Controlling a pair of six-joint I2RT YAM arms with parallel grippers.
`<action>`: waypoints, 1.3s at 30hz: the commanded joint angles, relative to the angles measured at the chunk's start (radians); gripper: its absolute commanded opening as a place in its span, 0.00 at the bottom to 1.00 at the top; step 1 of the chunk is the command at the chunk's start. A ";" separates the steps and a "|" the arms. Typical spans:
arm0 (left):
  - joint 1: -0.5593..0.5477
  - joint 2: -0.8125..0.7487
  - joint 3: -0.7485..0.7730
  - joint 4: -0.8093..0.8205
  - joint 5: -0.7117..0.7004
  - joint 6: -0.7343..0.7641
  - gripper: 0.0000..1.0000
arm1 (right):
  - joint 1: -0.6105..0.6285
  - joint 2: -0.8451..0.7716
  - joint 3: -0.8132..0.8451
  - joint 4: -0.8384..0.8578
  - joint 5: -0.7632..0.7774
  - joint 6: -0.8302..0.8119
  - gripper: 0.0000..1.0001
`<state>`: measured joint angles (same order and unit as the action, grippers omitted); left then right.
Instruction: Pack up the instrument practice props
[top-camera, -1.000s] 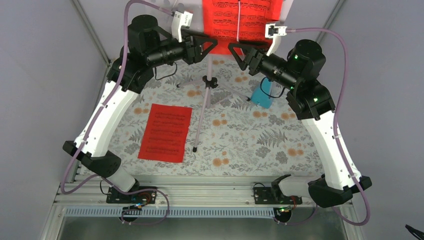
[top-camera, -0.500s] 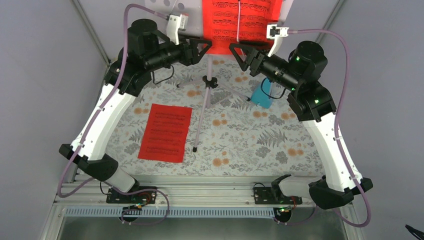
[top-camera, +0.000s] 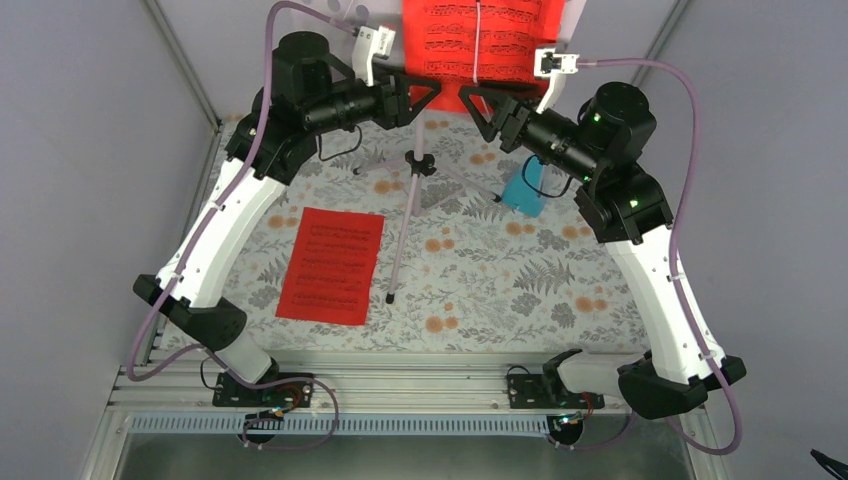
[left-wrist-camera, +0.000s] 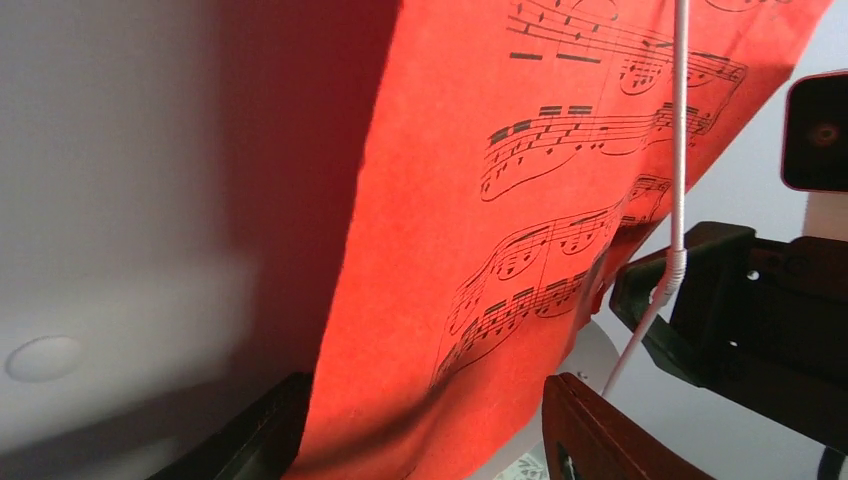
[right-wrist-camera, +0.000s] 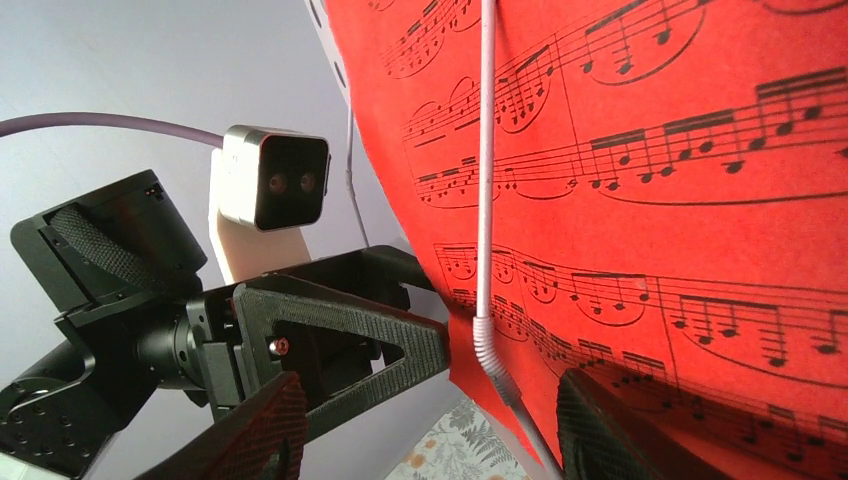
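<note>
Red paper printed with music, the upper sheet (top-camera: 480, 35), hangs on the pale desk (left-wrist-camera: 100, 150) of the music stand (top-camera: 416, 163), pinned by a thin white retaining wire (right-wrist-camera: 486, 200). Its lower edge dips right between the spread fingers of the left gripper (top-camera: 428, 98). The jaws stand wide apart with nothing clamped, and whether paper touches a finger (left-wrist-camera: 255, 435) cannot be told. The right gripper (top-camera: 472, 103) faces it from the other side, near but apart. It is equally wide open and has hold of nothing, with the sheet's bottom corner and the wire's bend in front of its fingers (right-wrist-camera: 620, 430).

Both arms are raised high and reach away from their bases. The left arm (top-camera: 215, 235) and the right arm (top-camera: 655, 280) turn their wrists inward, so the two grippers point at each other.

The stand's tripod hub sits just below the gap between the grippers, with one leg running back toward the bases. The turquoise metronome (top-camera: 522, 192) stands on the floral surface (top-camera: 480, 270), beneath the right wrist and outward of the right gripper. The second red sheet (top-camera: 330, 265) lies flat on the surface, well below the left gripper and on its base side.
</note>
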<state>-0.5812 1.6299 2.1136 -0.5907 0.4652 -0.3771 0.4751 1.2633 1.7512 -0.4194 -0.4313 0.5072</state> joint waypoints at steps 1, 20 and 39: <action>-0.006 -0.045 -0.054 0.124 0.071 -0.009 0.55 | -0.007 -0.018 -0.016 0.023 -0.031 0.020 0.59; -0.006 -0.074 -0.089 0.191 0.060 -0.028 0.02 | -0.006 0.097 0.135 0.089 -0.038 0.062 0.46; -0.006 -0.097 -0.093 0.149 -0.003 -0.054 0.02 | -0.007 0.117 0.092 0.288 -0.122 0.017 0.03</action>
<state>-0.5850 1.5642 2.0239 -0.4370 0.5064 -0.4080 0.4637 1.4242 1.8957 -0.2733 -0.4713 0.5476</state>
